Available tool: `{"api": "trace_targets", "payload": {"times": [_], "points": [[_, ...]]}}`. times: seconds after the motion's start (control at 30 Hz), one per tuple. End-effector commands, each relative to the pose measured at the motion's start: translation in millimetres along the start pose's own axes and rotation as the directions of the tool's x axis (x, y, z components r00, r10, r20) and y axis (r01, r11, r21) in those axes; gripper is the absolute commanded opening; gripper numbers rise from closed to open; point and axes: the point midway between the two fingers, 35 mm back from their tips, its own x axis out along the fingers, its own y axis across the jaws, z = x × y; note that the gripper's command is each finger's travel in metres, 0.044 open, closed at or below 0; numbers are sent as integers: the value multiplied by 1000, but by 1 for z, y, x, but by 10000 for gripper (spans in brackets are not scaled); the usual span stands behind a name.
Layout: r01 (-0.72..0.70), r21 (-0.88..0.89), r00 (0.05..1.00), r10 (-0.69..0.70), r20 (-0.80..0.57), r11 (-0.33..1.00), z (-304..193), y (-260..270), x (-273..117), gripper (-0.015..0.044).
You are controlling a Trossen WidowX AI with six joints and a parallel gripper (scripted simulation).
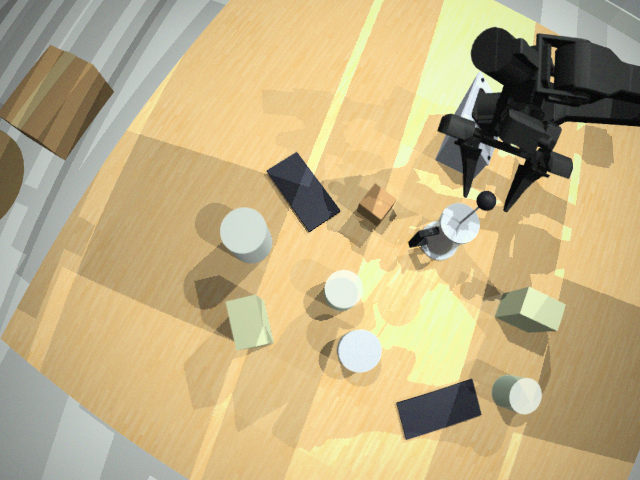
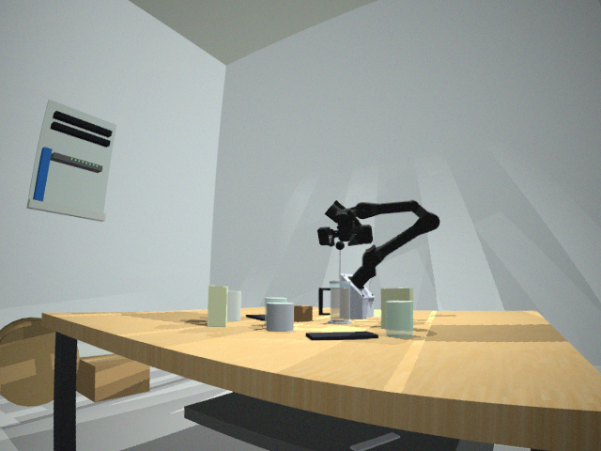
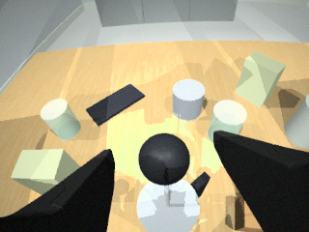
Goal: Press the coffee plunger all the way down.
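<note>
The coffee press [image 1: 440, 244] [image 2: 339, 306] [image 3: 166, 215] stands upright on the table, with its black handle [image 1: 422, 237] [image 2: 320, 302] [image 3: 201, 185] at its side. Its black ball knob [image 1: 486, 200] [image 2: 340, 245] [image 3: 164, 159] is high above the lid on a long thin rod, so the plunger is up. My gripper [image 1: 485, 204] [image 3: 163, 147] is open, pointing forward and somewhat down. Its fingertips are on either side of the knob, near its height, with a gap on both sides in the wrist view. Whether the tips reach below the knob cannot be told.
A brown block [image 1: 377, 204] [image 2: 303, 313] is near the handle side. Pale cylinders [image 1: 343, 289] [image 1: 359, 351] [image 1: 245, 232] [image 1: 524, 395], green boxes [image 1: 249, 322] [image 1: 531, 310] and dark flat slabs [image 1: 303, 192] [image 1: 439, 409] stand or lie around the press.
</note>
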Motion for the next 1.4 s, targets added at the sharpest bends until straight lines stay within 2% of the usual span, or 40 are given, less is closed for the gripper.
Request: {"api": "trace_targets", "payload": {"times": [0.0, 0.1, 0.13, 1.37], "points": [[-3, 0, 1000, 3, 4, 1000, 0, 1, 0, 204], [-3, 0, 1000, 3, 4, 1000, 0, 1, 0, 125], [-3, 0, 1000, 3, 4, 1000, 0, 1, 0, 118], [4, 23, 1000, -4, -29, 1000, -33, -11, 25, 117]]}}
